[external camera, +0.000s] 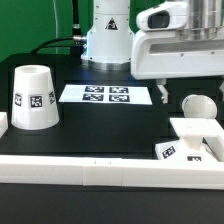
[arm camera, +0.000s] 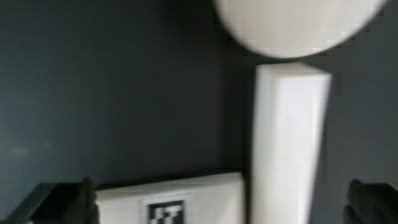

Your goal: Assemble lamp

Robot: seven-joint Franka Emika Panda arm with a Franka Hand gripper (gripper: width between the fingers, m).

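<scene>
Shade (external camera: 35, 97) at 9 o'clock on worktop (external camera: 110, 125): long axis vertical, narrow end up, mouth down. Marker board (external camera: 105, 95) flat, centre. Hand (arm camera: 214, 192) above 3 o'clock, fingers (arm camera: 54, 205) wide apart, empty. Bulb (external camera: 197, 105) at 3 o'clock, axis unclear, near base (external camera: 195, 135), flat at 4 o'clock.

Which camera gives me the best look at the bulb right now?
The exterior view: the bulb shows rounded, its lower edge hidden, next to the base. The wrist view catches the bulb closer, but blurred and cut off by the picture's edge.
</scene>
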